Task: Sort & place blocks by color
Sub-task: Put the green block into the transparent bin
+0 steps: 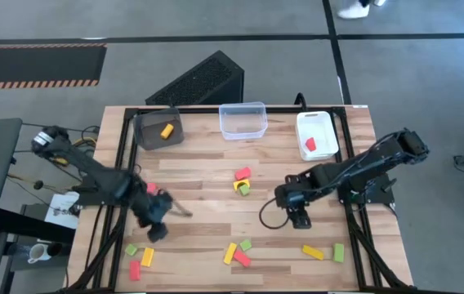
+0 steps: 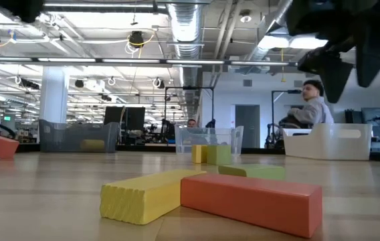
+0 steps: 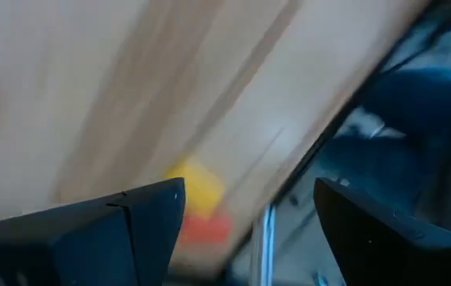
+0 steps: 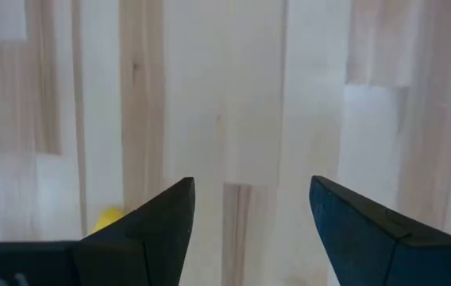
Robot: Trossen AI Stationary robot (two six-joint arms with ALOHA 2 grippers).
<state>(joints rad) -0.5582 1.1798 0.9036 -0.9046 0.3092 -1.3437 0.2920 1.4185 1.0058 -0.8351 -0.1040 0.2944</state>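
Nearest me in the low view lie a yellow block [image 2: 151,195] and a red block [image 2: 251,201], touching at their ends on the pale wooden table [image 1: 207,175], with a green block [image 2: 252,171] just behind them. From above I see more blocks scattered along the near edge: a green, yellow and red group [image 1: 139,258] at the near left, and a yellow and a green one [image 1: 325,252] at the near right.

Mid-table, my left gripper [image 1: 155,219] hovers over the left side with its fingers spread wide and nothing between them (its wrist view is blurred). My right gripper [image 1: 298,214] hangs right of centre, jaws likewise wide and empty over bare planks. Between them sits a small cluster of red, yellow and green blocks [image 1: 242,181].

Along the far edge stand a dark bin [image 1: 158,128] holding one yellow block, a clear bin [image 1: 243,120], and a white bin [image 1: 316,135] holding a red one.

Beyond the table I see an open workshop with ceiling ducts, and a seated person [image 2: 308,107] at far right.
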